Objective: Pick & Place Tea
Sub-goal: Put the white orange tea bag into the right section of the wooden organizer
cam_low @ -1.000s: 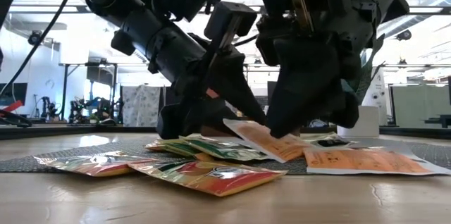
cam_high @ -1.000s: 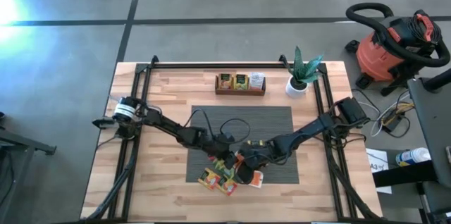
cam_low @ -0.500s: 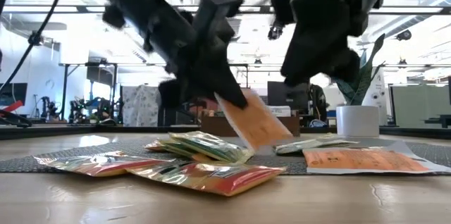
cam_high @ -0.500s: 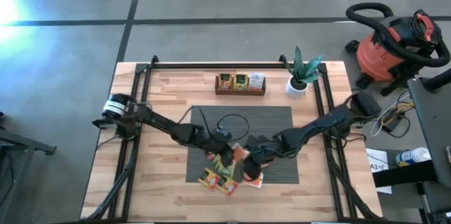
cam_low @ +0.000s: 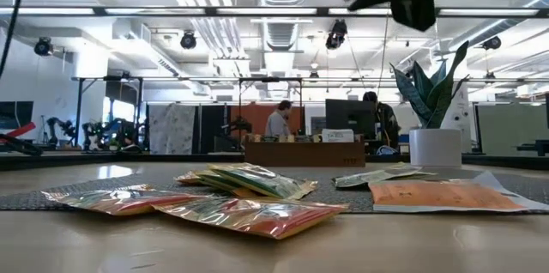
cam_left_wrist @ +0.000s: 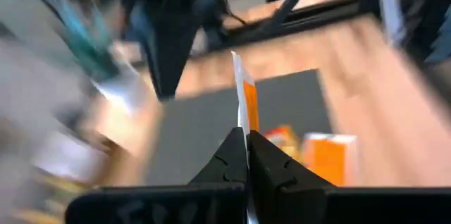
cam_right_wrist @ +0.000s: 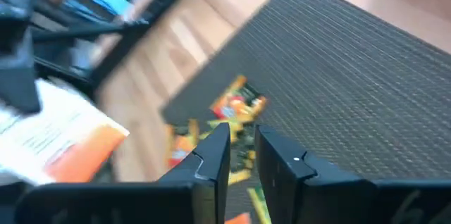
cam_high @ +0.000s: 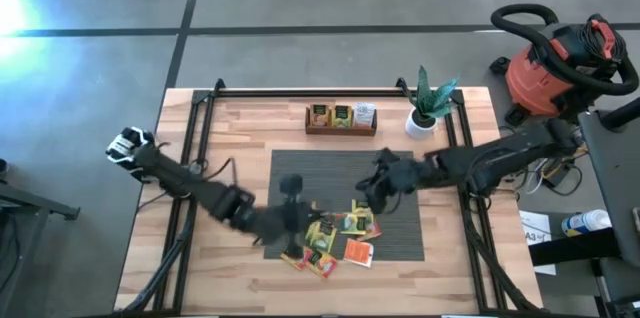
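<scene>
A loose pile of orange-red, yellow and green tea sachets point(cam_high: 333, 238) lies on the grey ribbed mat point(cam_high: 395, 168), near its front edge. In the low view the pile point(cam_low: 249, 196) lies flat on the mat. My left gripper point(cam_left_wrist: 246, 145) is raised above the pile's left side and is shut on one orange-and-white sachet point(cam_left_wrist: 244, 101). My right gripper point(cam_high: 374, 184) hangs above the mat, to the right of and beyond the pile. In its wrist view the right gripper point(cam_right_wrist: 243, 146) stands slightly open with nothing between its fingers. My left gripper pinches the orange-and-white sachet by one edge point(cam_left_wrist: 246, 131) between its two fingertips. The sachet shows edge-on and sticks out straight ahead of the fingers. It is lifted clear of the pile and the mat.
A long dark wooden tray point(cam_high: 341, 118) with a few sachets stands at the table's far side. A white potted plant point(cam_high: 424, 110) stands to its right. Black frame rails point(cam_high: 455, 148) run along both table sides. A red shop vacuum point(cam_high: 560, 68) stands on the floor beyond.
My left gripper has shut on the orange-and-white sachet in the pile, risen steeply toward the table's left, and rolled, lifting the sachet clear. My right gripper has risen off the pile and gone toward the far right. The other sachets lie as before.
</scene>
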### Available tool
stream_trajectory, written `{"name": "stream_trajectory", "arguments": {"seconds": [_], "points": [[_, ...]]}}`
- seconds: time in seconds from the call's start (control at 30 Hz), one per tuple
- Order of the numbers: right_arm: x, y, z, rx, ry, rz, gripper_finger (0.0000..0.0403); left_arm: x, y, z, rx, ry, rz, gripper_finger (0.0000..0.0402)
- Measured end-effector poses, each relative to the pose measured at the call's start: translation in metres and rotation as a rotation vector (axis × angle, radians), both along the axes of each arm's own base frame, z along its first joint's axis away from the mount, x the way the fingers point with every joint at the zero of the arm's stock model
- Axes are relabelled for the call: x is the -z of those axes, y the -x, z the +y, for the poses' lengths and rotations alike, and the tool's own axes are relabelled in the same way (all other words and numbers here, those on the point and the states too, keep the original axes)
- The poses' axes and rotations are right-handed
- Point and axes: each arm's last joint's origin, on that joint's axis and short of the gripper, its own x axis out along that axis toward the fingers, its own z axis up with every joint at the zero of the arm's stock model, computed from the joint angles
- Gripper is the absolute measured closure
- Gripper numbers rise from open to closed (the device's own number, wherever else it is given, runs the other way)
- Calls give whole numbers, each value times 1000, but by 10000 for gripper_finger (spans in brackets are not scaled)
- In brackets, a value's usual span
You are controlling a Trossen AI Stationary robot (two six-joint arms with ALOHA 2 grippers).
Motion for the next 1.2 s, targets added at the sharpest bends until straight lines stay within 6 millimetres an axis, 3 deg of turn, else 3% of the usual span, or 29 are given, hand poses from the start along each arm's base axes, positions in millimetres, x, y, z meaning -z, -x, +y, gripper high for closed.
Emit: {"name": "stream_trajectory", "arguments": {"seconds": [0.17,0.27,0.37,0.53,0.73,0.93,1.2], "points": [[-24,6,-22,-157,-174,-128,322,-23,6,-40,-44,-599,60,401],[-35,2,-32,-348,-271,-227,311,-23,-2,-51,-36,-958,193,401],[-40,-4,-42,-464,-335,-300,302,-17,-11,-58,108,-1206,316,401],[-32,-13,-57,-453,-382,-283,290,-9,-21,-61,232,-1348,389,401],[-21,-22,-58,-509,-344,-261,278,-2,-28,-59,278,-1387,417,401],[-11,-28,-59,-607,-276,-260,275,-5,-43,-63,301,-1355,291,401],[-4,-31,-54,-788,-386,-243,282,-3,-53,-59,336,-1332,244,396]]}}
